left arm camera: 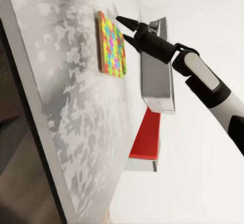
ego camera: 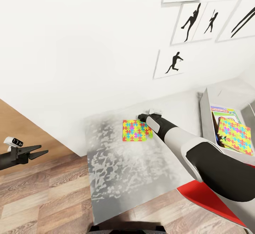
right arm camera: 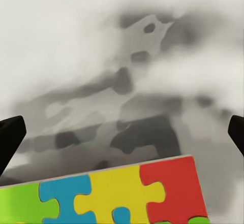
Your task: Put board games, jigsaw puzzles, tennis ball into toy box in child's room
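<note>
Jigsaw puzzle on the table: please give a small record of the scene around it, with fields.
puzzle on table: jigsaw puzzle lies flat on the table, near the wall
right pincer: open, at the puzzle's edge, not yet closed on it
left pincer: open, away from the table, over the wood floor
toy box: just past the table's end, at the robot's right
in toy box: second jigsaw puzzle on top of a board game

child's bedroom in a home, simulated. white wall above the table (ego camera: 106,177) carries black silhouette athlete pictures (ego camera: 191,23). wood plank floor (ego camera: 42,198) beside the table; a toy box (ego camera: 209,115) at its end, a bright jigsaw puzzle (ego camera: 134,130) on it.
</note>
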### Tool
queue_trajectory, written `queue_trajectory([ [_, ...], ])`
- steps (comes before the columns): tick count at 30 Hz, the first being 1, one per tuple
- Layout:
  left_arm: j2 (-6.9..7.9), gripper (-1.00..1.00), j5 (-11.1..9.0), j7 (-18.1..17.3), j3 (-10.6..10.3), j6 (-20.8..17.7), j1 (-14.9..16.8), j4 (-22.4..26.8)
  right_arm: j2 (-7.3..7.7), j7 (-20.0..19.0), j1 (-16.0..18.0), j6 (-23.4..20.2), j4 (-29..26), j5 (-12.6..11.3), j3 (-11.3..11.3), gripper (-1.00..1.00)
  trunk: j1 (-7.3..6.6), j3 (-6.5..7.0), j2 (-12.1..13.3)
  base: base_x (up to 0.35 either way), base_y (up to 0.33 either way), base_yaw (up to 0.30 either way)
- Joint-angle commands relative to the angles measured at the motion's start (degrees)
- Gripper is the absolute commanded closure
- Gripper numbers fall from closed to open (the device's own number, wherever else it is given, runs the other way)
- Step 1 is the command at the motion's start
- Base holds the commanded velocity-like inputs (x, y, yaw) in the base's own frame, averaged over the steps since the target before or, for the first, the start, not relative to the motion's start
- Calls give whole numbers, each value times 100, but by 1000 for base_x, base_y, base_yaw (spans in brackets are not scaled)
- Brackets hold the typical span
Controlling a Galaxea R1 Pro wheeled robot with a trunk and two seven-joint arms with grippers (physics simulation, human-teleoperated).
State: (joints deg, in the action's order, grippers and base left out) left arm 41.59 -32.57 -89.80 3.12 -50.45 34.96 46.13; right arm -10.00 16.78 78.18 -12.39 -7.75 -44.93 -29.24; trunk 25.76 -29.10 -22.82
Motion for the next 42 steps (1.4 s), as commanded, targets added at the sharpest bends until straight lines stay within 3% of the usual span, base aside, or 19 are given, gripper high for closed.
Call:
queue_trajectory([
  [1, 2, -100, -4, -20, -5, -61, 2, 1, 0, 33, 5, -29, -7, -25, -38, -100, 3, -18, -10, 0, 0, 0],
  [42, -19, -100, -2, -20, 4, -61, 2, 1, 0, 33, 5, -9, -7, -18, -56, -100, 3, -61, -10, -33, 15, 0],
])
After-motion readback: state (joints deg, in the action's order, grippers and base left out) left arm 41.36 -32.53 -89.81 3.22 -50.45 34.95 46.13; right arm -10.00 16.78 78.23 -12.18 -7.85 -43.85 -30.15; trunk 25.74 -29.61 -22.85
